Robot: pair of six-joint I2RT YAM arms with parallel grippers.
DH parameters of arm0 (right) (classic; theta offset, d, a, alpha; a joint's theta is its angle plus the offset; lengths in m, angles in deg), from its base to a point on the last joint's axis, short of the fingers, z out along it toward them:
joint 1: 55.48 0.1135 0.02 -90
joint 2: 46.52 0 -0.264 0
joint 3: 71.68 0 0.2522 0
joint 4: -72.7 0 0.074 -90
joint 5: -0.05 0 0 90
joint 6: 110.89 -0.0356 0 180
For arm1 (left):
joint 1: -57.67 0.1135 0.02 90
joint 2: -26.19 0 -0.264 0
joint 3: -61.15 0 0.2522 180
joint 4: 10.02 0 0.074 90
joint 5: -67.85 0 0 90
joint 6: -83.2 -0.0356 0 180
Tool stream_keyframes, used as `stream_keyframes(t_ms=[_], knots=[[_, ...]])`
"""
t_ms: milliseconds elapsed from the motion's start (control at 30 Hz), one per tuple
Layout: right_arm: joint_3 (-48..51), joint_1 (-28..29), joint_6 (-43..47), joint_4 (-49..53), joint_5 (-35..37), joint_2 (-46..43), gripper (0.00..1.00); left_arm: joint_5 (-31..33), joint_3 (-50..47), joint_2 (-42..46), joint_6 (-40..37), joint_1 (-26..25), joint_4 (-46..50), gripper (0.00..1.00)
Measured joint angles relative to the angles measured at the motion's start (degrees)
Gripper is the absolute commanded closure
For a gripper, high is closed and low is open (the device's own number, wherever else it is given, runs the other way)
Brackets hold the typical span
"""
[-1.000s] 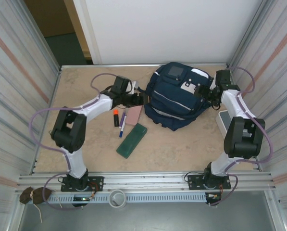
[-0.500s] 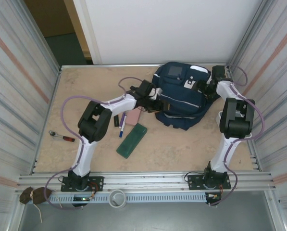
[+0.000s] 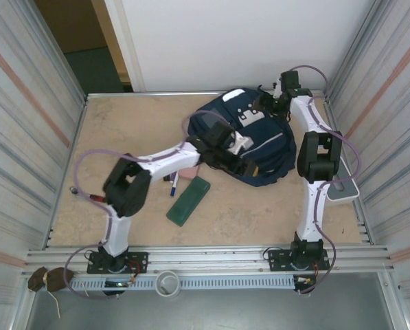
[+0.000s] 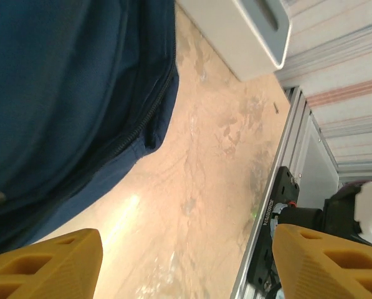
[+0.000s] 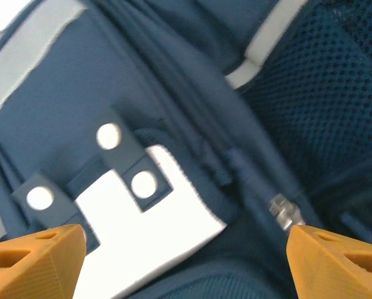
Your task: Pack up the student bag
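Soft, rumpled navy fabric student bag (image 3: 268,157)

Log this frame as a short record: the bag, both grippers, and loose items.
bag: navy backpack, lying at the far middle of the table
left gripper: open, nothing between the fingers, low over the table beside the backpack's edge
right gripper: open, holding nothing, close over the backpack's white patch
loose items: green pencil case and blue pen, on the table in front of the backpack, not packed
packing: neither gripper holds an item
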Motion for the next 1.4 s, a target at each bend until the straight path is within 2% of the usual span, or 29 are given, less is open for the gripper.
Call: stream_keyframes(t_ms=[133, 267, 367, 533, 600, 700, 833, 1067, 1267, 1400], knots=[[1.40, 2.73, 2.27, 2.64, 4.79, -2.69, 0.14, 3.52, -7.93, 10.78, -1.68, 7.30, -1.31, 0.28], [15.15, 4.63, 2.62, 2.45, 10.16, -13.27, 0.13, 7.10, -11.02, 13.92, -1.07, 15.93, -2.75, 0.29], [28.20, 5.88, 1.53, 0.85, 11.80, -24.20, 0.15, 8.52, -10.29, 10.40, -0.61, 21.07, -2.84, 0.29], [48.48, 6.80, -2.82, -3.32, 9.73, -41.48, 0.18, 9.20, -1.88, -1.36, -0.76, 23.76, -0.46, 0.31], [53.68, 6.45, -4.74, -5.29, 8.24, -44.30, 0.22, 8.66, 2.23, -5.73, -0.92, 23.61, 0.72, 0.32], [57.81, 5.57, -7.32, -8.96, 5.46, -43.74, 0.29, 7.23, 7.82, -11.41, -0.98, 23.15, 2.40, 0.34], [56.74, 3.80, -9.55, -13.62, 2.34, -37.70, 0.39, 6.56, 9.57, -13.79, -1.95, 22.27, 3.87, 0.36], [42.12, 0.33, -9.73, -14.43, 2.58, -23.67, 0.48, 4.96, 10.29, -13.79, -5.97, 19.04, 6.14, 0.40], [26.80, -1.97, -9.05, -14.32, 0.11, -12.22, 0.53, 3.89, 13.35, -14.03, -10.45, 13.55, 12.37, 0.41], [21.33, -1.44, -7.17, -13.31, -2.69, -7.41, 0.52, 4.24, 13.33, -14.23, -13.40, 9.81, 16.28, 0.41]])
